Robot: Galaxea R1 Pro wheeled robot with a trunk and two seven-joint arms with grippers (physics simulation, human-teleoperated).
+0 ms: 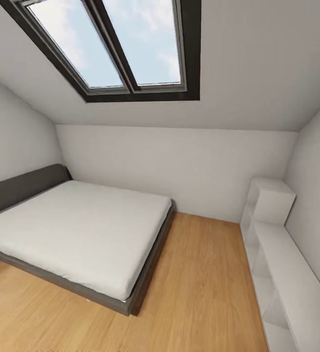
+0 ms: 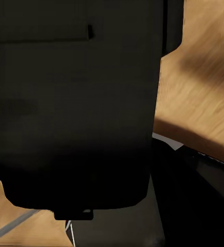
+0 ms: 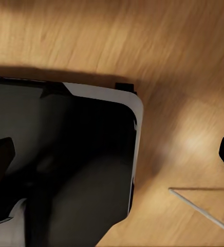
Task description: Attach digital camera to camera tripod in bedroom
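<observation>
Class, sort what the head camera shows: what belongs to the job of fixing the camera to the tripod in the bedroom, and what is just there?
Belongs to the job:
- the bedroom itself, with its wood floor

Just there:
- bed
- skylight
- white shelves

A light wood plank floor (image 1: 199,293) spreads across the bedroom. A low bed (image 1: 77,234) with a dark grey frame and bare white mattress stands on it at the left. A long white shelf unit (image 1: 277,274) stands on the floor along the right wall, its cubbies open.
</observation>
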